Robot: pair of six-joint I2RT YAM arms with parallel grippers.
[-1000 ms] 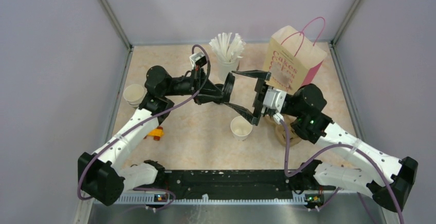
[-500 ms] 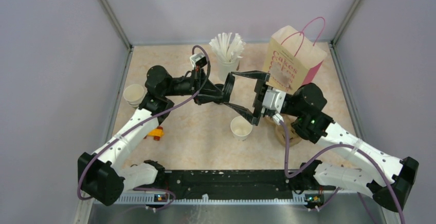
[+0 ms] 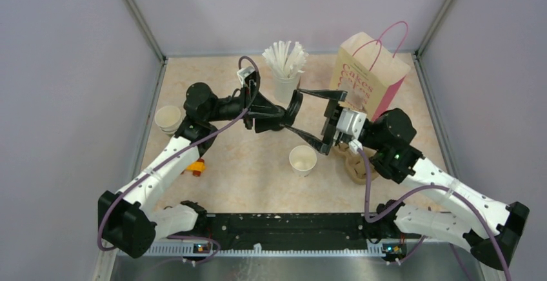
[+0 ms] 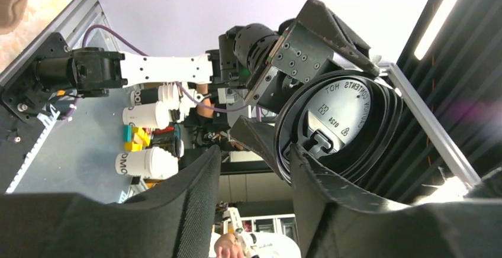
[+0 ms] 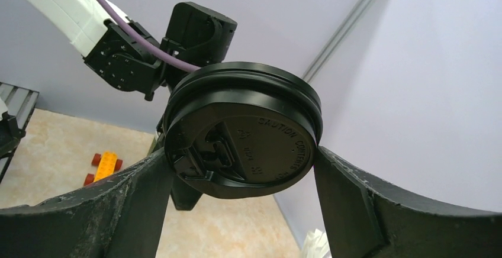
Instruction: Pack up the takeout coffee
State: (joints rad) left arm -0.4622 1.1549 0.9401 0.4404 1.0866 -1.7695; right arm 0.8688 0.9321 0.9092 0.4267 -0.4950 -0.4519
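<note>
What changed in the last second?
The left gripper opened, with the black lid between the spread fingers of the right gripper. The lid was let go. The open white cup, straws and paper bag stayed put.

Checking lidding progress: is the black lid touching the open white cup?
Apart. The top view shows the black lid at the left pincer, a wide gap separating it from the white cup.

A robotics lab cell: plain lilac panels (image 3: 64, 68) on aluminium framing (image 3: 137, 17) box in a marbled tabletop (image 3: 245, 171).
</note>
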